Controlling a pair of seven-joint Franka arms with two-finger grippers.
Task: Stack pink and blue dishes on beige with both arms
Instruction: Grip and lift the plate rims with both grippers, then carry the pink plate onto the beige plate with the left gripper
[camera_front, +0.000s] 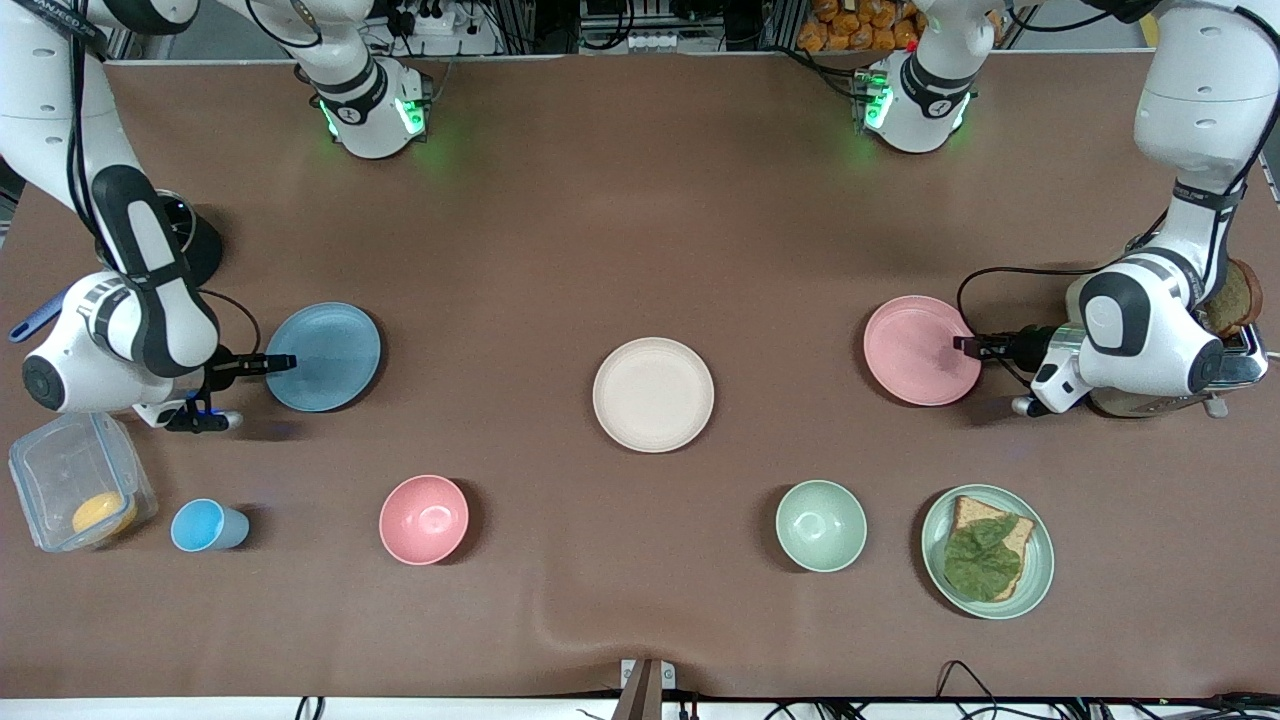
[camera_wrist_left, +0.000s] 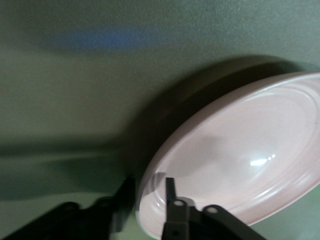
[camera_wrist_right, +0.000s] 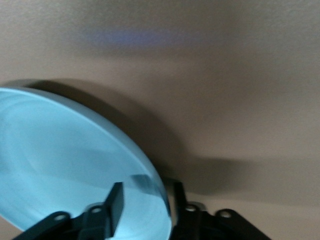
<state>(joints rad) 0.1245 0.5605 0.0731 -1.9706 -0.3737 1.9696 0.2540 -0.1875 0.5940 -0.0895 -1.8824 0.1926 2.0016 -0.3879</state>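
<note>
The right arm's small dark gripper (camera_front: 268, 362) sits at the rim of a flat round light blue matte plate (camera_front: 325, 357), on the plate's edge toward the right arm's end of the table. In the right wrist view the gripper (camera_wrist_right: 145, 205) straddles that rim: one finger (camera_wrist_right: 116, 202) lies over the plate's inner face (camera_wrist_right: 60, 165), the other under its outer edge, and the gap is not yet closed on the blue plate. A shadow beneath the plate's edge is visible, but the plate still rests on the brown table (camera_front: 560, 240).

Past the blue plate, open brown table runs to a flat round cream-beige matte plate (camera_front: 653, 394) lying alone at the centre, well apart from both grippers. A deep pink bowl (camera_front: 424, 519) and a pale green bowl (camera_front: 821, 525) sit nearer the front camera than the beige plate.

More open table follows, then a flat round pale pink matte plate (camera_front: 920, 350). The left arm's small dark gripper (camera_front: 972, 346) is closing around its rim on the edge toward the left arm's end of the table. In the left wrist view the gripper (camera_wrist_left: 150, 200) has one finger (camera_wrist_left: 171, 192) over the pink plate's inner face (camera_wrist_left: 240, 160) and the other outside its rim, not yet pinching it, with shadow under the plate's edge.
</note>
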